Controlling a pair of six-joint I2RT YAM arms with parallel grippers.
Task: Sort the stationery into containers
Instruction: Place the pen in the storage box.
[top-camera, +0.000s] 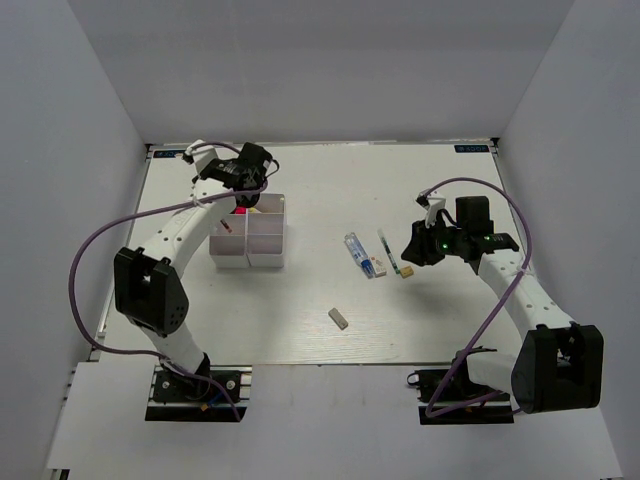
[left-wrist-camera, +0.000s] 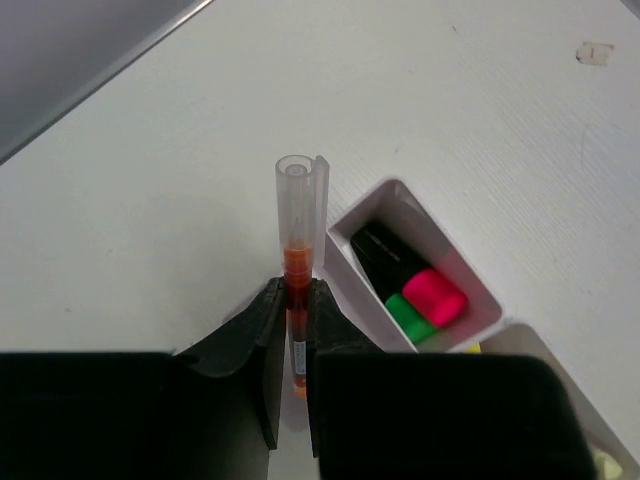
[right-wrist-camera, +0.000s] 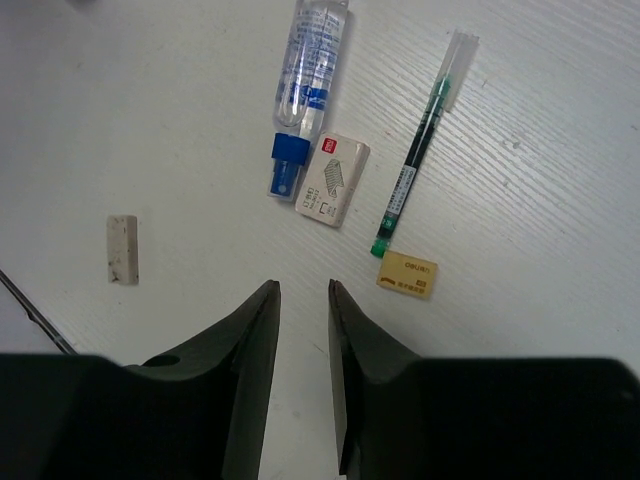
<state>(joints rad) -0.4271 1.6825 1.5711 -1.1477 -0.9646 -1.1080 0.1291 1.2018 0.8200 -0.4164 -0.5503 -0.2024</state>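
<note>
Upper left of the top view: the left end effector (left-wrist-camera: 292, 300) is clamped shut on a red pen (left-wrist-camera: 297, 250), beside a corner of the white organizer (left-wrist-camera: 345, 265), where a pink highlighter (left-wrist-camera: 435, 296) and a green highlighter (left-wrist-camera: 410, 318) are lodged in one compartment. Centre right: the right end effector (right-wrist-camera: 303, 295) is held over the tabletop (right-wrist-camera: 150, 120), jaws narrowly parted, nothing gripped. Ahead of it a blue-capped tube (right-wrist-camera: 305, 80), white eraser (right-wrist-camera: 333, 180), green pen (right-wrist-camera: 420, 150) and beige eraser (right-wrist-camera: 408, 274) are grouped, with a grey eraser (right-wrist-camera: 122, 248) apart at left.
</note>
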